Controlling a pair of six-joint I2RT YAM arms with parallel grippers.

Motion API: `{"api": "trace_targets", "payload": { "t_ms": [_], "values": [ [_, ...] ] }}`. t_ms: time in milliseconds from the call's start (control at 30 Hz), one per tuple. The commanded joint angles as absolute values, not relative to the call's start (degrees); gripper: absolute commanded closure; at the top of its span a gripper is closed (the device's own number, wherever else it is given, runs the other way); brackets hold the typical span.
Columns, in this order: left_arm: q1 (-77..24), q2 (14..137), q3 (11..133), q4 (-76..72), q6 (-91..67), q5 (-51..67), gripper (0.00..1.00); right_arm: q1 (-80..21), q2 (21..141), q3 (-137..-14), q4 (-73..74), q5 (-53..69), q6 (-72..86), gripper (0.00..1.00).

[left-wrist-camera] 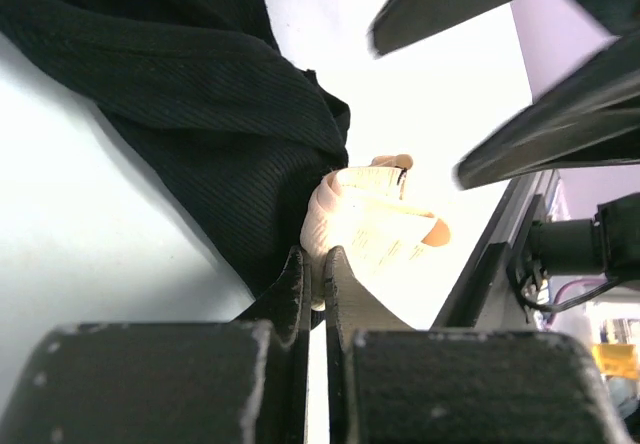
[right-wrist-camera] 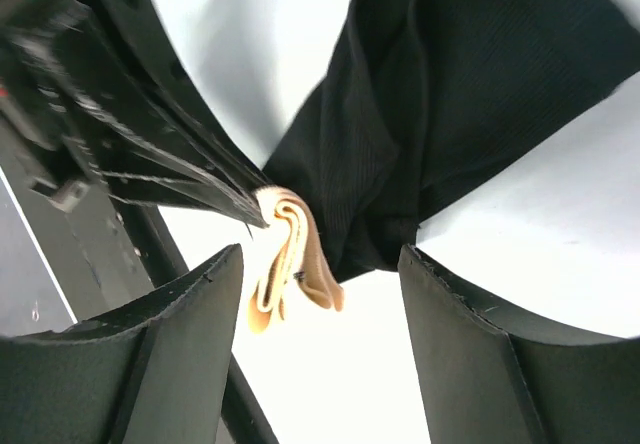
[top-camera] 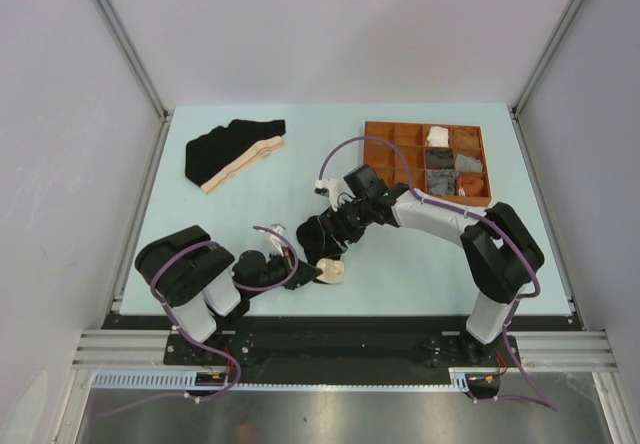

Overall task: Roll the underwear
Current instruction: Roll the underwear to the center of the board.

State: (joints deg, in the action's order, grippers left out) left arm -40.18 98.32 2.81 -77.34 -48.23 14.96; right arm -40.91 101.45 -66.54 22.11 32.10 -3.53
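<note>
One of the underwear, a black brief (top-camera: 320,240), lies bunched at the table's near middle, its beige waistband (top-camera: 333,271) folded at the near end. My left gripper (top-camera: 314,272) is shut on that waistband (left-wrist-camera: 375,226); the fingertips (left-wrist-camera: 300,274) pinch its edge, with black cloth (left-wrist-camera: 190,114) beyond. My right gripper (top-camera: 337,230) hovers open just over the brief. Its fingers (right-wrist-camera: 190,314) straddle the waistband (right-wrist-camera: 292,249) and black cloth (right-wrist-camera: 450,94) without touching them. A second black brief (top-camera: 235,149) with a beige waistband lies flat at the far left.
A brown compartmented tray (top-camera: 400,125) stands at the far right, with several rolled cloth items in its right-hand cells. The table's near edge and black rail run just in front of the pinched waistband. The two grippers are very close together.
</note>
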Motion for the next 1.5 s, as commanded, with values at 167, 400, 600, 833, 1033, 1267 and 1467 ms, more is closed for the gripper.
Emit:
{"api": "trace_targets", "payload": {
  "t_ms": [167,400,600,833,1033,1267,1467],
  "values": [
    [-40.4,96.4,-12.5,-97.7,-53.5,8.3,1.00,-43.2,99.0,-67.6,22.1,29.3,-3.7,0.32],
    [-40.4,94.1,-12.6,-94.0,-55.0,6.8,1.00,-43.0,99.3,-66.0,22.8,29.4,-0.3,0.32],
    [-40.5,87.2,-12.6,-86.5,-54.6,5.5,1.00,-42.2,99.6,-64.3,24.3,30.0,-0.3,0.32],
    [-40.5,76.1,-11.4,-71.2,-53.1,3.9,1.00,-41.0,99.4,-61.2,20.1,31.6,1.3,0.32],
    [-40.7,67.3,-11.3,-58.4,-53.9,1.2,1.00,-40.2,100.7,-59.9,15.9,33.5,4.1,0.32],
    [-40.7,64.2,-11.3,-50.4,-55.4,0.1,1.00,-40.2,100.5,-59.6,16.4,32.8,4.5,0.33],
    [-40.7,66.7,-10.9,-49.2,-57.1,0.2,1.00,-39.9,99.9,-59.5,16.6,32.7,5.3,0.33]
  ]
}}
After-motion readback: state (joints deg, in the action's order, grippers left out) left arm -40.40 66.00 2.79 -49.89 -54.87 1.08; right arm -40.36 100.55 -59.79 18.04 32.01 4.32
